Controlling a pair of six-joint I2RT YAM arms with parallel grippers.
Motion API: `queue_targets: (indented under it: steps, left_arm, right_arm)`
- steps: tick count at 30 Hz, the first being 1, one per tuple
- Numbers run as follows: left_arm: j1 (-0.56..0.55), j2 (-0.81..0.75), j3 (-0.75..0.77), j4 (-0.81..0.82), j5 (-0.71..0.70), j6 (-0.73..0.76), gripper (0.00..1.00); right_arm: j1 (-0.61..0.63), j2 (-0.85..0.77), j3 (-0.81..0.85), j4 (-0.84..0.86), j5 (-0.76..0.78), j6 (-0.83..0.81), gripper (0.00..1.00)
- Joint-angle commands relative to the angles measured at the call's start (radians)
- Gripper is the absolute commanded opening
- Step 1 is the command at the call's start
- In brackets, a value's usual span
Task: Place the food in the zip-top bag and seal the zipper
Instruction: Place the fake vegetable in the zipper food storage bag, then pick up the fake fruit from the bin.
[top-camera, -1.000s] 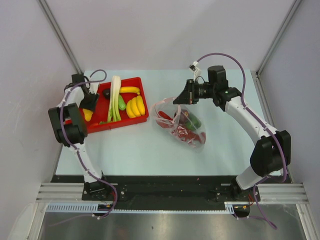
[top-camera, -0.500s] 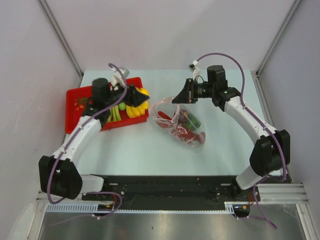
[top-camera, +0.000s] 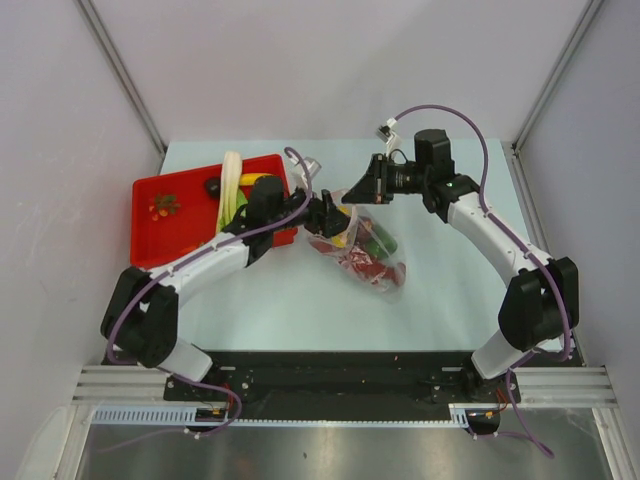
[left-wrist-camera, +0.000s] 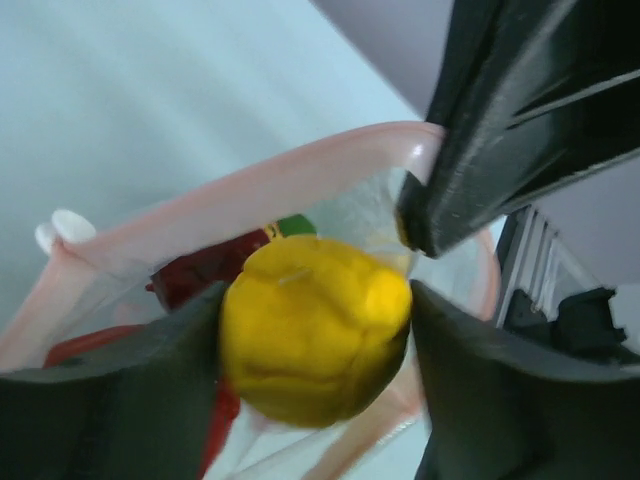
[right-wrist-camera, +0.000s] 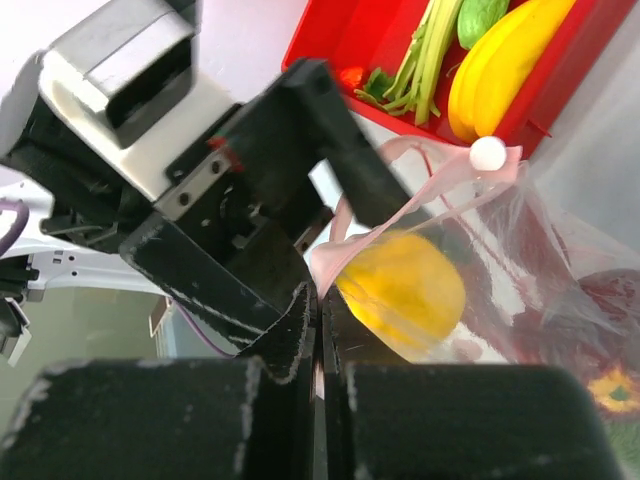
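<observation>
Bag (top-camera: 375, 262) is lying crinkled on the desk (top-camera: 300, 290), just right of the red tray (top-camera: 165, 245), with the lobster (left-wrist-camera: 190, 280) and green pepper (top-camera: 385, 240) already inside. Right tool (top-camera: 350, 194) is pinched tight on the zipper (left-wrist-camera: 250, 190), holding the mouth up and open. Left tool (top-camera: 333, 217) is letting the yellow pear (left-wrist-camera: 315, 340) go from between its fingers, right at the mouth, just above the lobster. Bananas (right-wrist-camera: 505, 60) and leek (right-wrist-camera: 430, 50) are sitting in the tray, and so is one dark round fruit (top-camera: 213, 185).
</observation>
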Motion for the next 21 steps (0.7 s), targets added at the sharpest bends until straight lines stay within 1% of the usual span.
queue_targets:
  steps: [1,2,3,4,6,7,8,9,11,12,14,15,17,18,21]
  left_arm:
    - [0.004,0.047,0.177,-0.271,0.1,0.144,0.93]
    - [0.011,0.034,0.182,-0.314,0.105,0.179,0.99]
    - [0.027,0.014,0.182,-0.366,0.108,0.213,1.0]
    - [0.071,-0.027,0.179,-0.377,0.114,0.218,0.99]
    - [0.126,-0.057,0.192,-0.431,0.154,0.231,1.0]
    - [0.186,-0.069,0.226,-0.46,0.173,0.239,1.0]
    - [0.218,-0.086,0.244,-0.478,0.192,0.247,1.0]
    - [0.284,-0.092,0.263,-0.514,0.2,0.268,1.0]
    - [0.346,-0.088,0.327,-0.549,0.203,0.293,1.0]
    - [0.408,-0.08,0.347,-0.569,0.192,0.314,1.0]
    - [0.477,-0.06,0.376,-0.584,0.18,0.317,1.0]
    - [0.543,-0.036,0.379,-0.581,0.16,0.307,0.99]
    - [0.606,0.0,0.404,-0.598,0.084,0.308,0.95]
    - [0.637,0.041,0.415,-0.603,0.01,0.326,0.94]
    - [0.662,0.116,0.473,-0.632,-0.113,0.391,0.93]
  right_arm:
    - [-0.003,-0.036,0.008,0.088,-0.029,0.027,0.0]
    - [-0.005,-0.039,0.009,0.09,-0.029,0.026,0.0]
    - [-0.008,-0.041,0.008,0.087,-0.031,0.024,0.0]
    - [-0.011,-0.041,0.006,0.082,-0.029,0.023,0.0]
    - [-0.011,-0.047,0.005,0.079,-0.031,0.012,0.0]
    - [-0.012,-0.048,0.002,0.071,-0.029,0.006,0.0]
    - [-0.014,-0.05,0.0,0.065,-0.028,-0.005,0.0]
    - [-0.015,-0.053,-0.001,0.061,-0.029,-0.006,0.0]
    - [-0.02,-0.055,-0.01,0.064,-0.032,-0.008,0.0]
    - [-0.02,-0.055,-0.01,0.065,-0.035,-0.002,0.0]
    - [-0.023,-0.056,-0.012,0.07,-0.044,-0.002,0.0]
    - [-0.026,-0.056,-0.012,0.07,-0.048,-0.003,0.0]
    - [-0.028,-0.056,-0.01,0.068,-0.048,-0.006,0.0]
    - [-0.031,-0.055,-0.01,0.067,-0.049,-0.014,0.0]
    - [-0.031,-0.052,-0.007,0.053,-0.048,-0.023,0.01]
